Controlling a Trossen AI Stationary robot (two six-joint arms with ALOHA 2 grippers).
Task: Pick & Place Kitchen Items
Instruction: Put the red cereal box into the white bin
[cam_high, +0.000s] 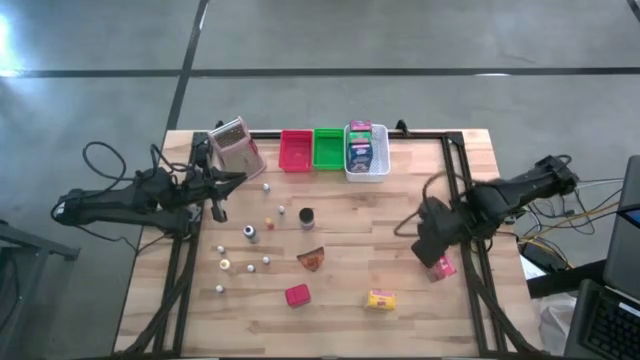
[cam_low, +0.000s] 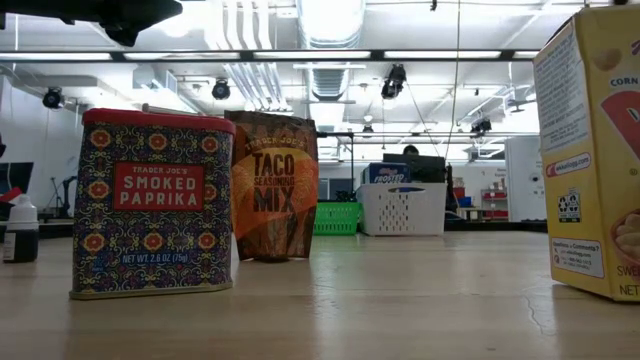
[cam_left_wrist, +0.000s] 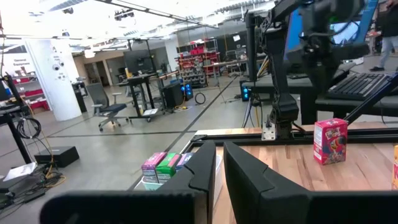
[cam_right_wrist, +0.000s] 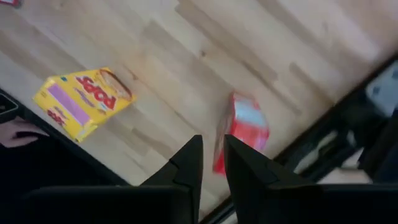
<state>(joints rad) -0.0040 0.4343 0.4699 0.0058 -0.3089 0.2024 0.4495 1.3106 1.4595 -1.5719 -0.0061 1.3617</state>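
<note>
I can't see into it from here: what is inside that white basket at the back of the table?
The white basket holds small packets standing together, a pink one, a green one and a blue one. Anything beneath them is covered.

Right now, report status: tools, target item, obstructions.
Right tool empty, above pink box near table's right edge. Left tool shut, parked beside grater. Yellow box lies apart; nothing blocking.

Left gripper (cam_left_wrist: 219, 163) has its fingers nearly together, holding nothing. A pink box (cam_left_wrist: 330, 140) stands beyond them, and coloured packets (cam_left_wrist: 163, 165) sit just beside.
</note>
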